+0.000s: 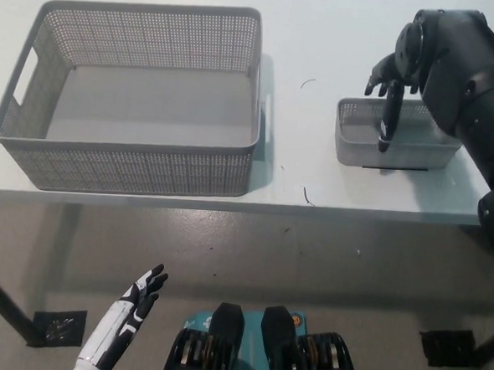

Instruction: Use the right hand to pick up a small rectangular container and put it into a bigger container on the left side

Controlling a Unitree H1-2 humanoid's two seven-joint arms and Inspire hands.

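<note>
White tabletop (323,39) holds a big mesh basket (131,157) at the left and a small basket (358,146) at the right, well apart. Over the small one hangs the black right hand (389,89), fingers spread and holding nothing, one dipping inside the rim (probably to hook its wall for a lift). Low at the left, the white left hand (135,308) rests open.
</note>
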